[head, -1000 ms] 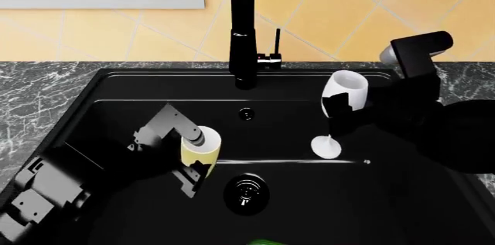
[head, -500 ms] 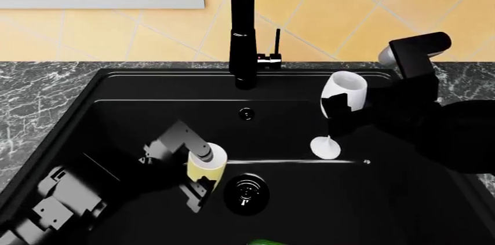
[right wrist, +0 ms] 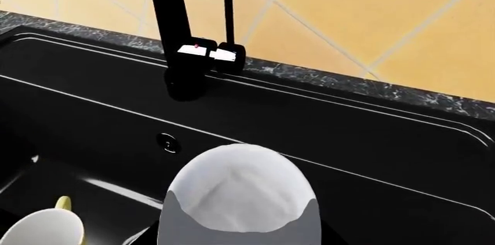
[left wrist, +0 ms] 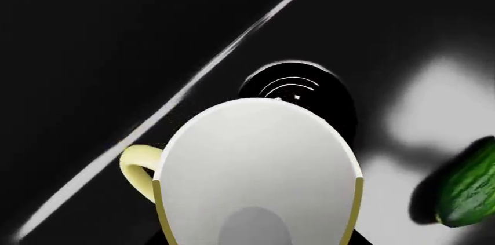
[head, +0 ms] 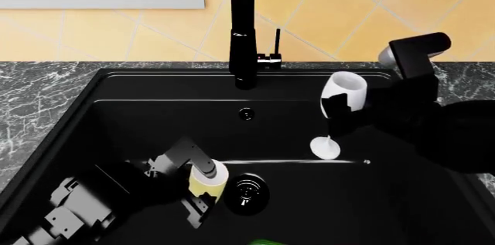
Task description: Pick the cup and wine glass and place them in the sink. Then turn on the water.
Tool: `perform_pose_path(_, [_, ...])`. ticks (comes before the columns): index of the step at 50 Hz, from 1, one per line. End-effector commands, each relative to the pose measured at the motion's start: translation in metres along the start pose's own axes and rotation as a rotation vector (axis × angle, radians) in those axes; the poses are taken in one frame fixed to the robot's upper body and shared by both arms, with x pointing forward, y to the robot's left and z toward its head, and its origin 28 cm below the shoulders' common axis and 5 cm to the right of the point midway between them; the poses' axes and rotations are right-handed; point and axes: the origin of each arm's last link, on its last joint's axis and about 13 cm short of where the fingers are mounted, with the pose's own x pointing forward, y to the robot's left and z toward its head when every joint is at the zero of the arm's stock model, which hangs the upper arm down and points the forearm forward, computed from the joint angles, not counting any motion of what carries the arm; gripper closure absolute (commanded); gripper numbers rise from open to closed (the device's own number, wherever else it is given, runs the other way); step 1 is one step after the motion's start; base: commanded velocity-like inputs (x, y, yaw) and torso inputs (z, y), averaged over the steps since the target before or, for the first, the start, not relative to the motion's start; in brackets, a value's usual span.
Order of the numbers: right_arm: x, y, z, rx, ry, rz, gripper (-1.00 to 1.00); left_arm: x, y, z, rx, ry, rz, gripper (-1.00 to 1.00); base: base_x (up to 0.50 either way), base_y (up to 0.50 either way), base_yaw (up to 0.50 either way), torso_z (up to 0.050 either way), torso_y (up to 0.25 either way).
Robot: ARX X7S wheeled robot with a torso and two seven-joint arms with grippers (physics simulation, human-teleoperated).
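Yellow cup (head: 206, 179) has sunk lower into the sink (head: 93, 91), beside the drain (head: 246, 193).
Left gripper (head: 197, 190) pinches it (release seems near); right gripper (head: 338, 112) grips the wine glass (head: 340, 97), unmoved, above the basin.

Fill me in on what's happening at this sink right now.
The robot's left claw is shut on the yellow cup, holding it low inside the black sink beside the drain. The right claw is shut on the white wine glass, holding it upright over the sink's right side. A cucumber lies on the sink floor. No water runs from the faucet.
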Motion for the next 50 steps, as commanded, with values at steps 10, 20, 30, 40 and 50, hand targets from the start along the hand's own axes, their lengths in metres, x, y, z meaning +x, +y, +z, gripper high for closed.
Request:
perform_pose_path(10, [0.000, -0.001, 0.004, -0.021, -0.013, 0.001, 1.00, 0.007, -0.006, -0.015, -0.002, 0.055, -0.013, 1.00, 0.00, 0.00, 0.00, 0.001, 0.001])
perform_pose_path(20, [0.000, -0.001, 0.002, -0.018, -0.011, 0.000, 1.00, 0.008, -0.007, -0.019, 0.007, 0.081, -0.016, 1.00, 0.00, 0.00, 0.00, 0.000, 0.000])
perform_pose_path(30, [0.000, -0.001, 0.002, -0.020, -0.010, -0.001, 1.00, 0.009, -0.009, -0.024, 0.013, 0.109, -0.023, 1.00, 0.00, 0.00, 0.00, 0.000, 0.000])
perform_pose_path(40, [0.001, -0.001, 0.002, -0.019, -0.008, -0.001, 1.00, 0.011, -0.010, -0.029, 0.017, 0.132, -0.029, 1.00, 0.00, 0.00, 0.00, 0.000, 0.000])
perform_pose_path(50, [0.001, -0.001, 0.002, -0.018, -0.010, -0.001, 1.00, 0.009, -0.006, -0.024, 0.010, 0.119, -0.014, -1.00, 0.00, 0.00, 0.00, 0.000, 0.000])
